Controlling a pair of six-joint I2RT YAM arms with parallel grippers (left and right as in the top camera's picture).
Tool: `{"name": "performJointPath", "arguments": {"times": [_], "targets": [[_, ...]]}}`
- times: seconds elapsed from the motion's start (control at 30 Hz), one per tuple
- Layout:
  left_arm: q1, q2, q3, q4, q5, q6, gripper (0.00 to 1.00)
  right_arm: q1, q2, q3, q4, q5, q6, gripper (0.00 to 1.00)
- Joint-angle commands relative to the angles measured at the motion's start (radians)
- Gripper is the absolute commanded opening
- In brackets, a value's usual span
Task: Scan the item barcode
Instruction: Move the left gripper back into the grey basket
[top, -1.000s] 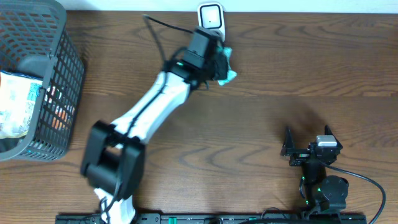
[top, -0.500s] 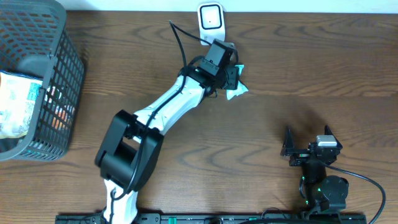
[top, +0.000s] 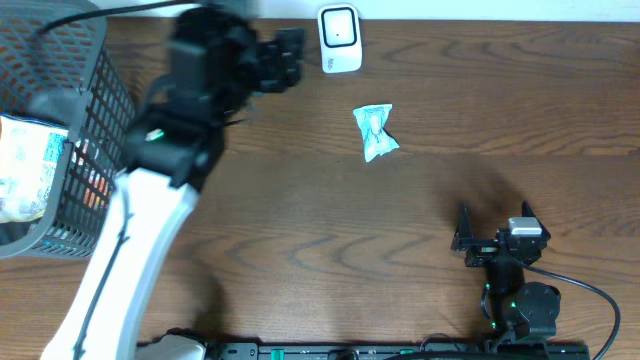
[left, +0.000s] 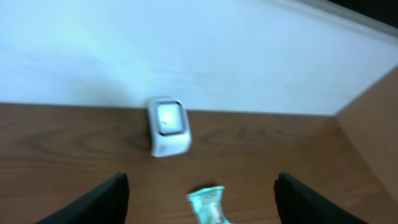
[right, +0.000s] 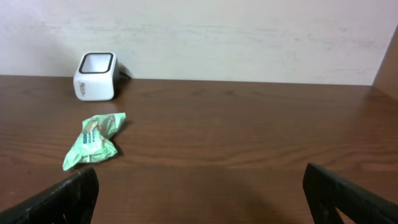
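Left gripper (top: 292, 55): jaws stand wide apart with nothing between them; it is lifted off the table (top: 300, 210) near the far edge, and the arm is smeared with motion in the overhead view
Green packet (top: 375, 132): lies loose and flat on the bare wood, crumpled, gripped by nothing
Scanner (top: 339, 38): small white unit upright at the table's far edge, window facing out over the wood
Why the packet sits there: it rests in front of the scanner and a little to its right, inside the ground the window looks over – likely set down in the reading zone, though no barcode can be made out on the wrapper
Packet against left gripper: well apart; overhead, the gripper is on the scanner's left and the packet lies nearer the robot and to the right; in the left wrist view the packet shows low in frame, between the two finger silhouettes but far beyond them
Right gripper (top: 494, 222): parked near the robot's edge, jaws spread wide and empty – probably kept back so the scanner's line of sight is unblocked
Packet against right gripper: ahead and to its left, well out of reach
Basket (top: 100, 110): dark mesh at the far left with packaged goods inside, which probably await their turn
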Motion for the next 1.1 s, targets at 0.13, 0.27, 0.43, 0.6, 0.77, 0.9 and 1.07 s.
{"name": "performJointPath", "arguments": {"times": [0.13,0.27,0.43,0.6,0.77,0.9,1.07], "targets": [[0.243,-0.134,0.015,-0.037,-0.024,0.193,0.75,0.0,-0.005,-0.002,-0.004,-0.002,-0.011,0.99],[0.537,-0.137,0.015,-0.034,-0.157,0.195,0.74,0.0,-0.005,-0.002,-0.004,-0.002,-0.011,0.99],[0.811,-0.063,0.015,-0.035,-0.198,0.195,0.74,0.0,-0.005,-0.002,-0.004,-0.002,-0.011,0.99],[0.952,0.045,0.014,-0.086,-0.204,0.196,0.75,0.0,-0.005,-0.002,-0.004,-0.002,-0.011,0.99],[0.974,0.182,0.014,-0.187,-0.361,0.356,0.74,0.0,-0.005,-0.002,-0.004,-0.002,-0.011,0.99],[0.959,0.28,0.0,-0.22,-0.415,0.509,0.74,0.0,-0.005,-0.002,-0.004,-0.002,-0.011,0.99],[0.933,0.369,-0.018,-0.193,-0.501,0.544,0.74,0.0,-0.005,-0.002,-0.004,-0.002,-0.011,0.99]]}}
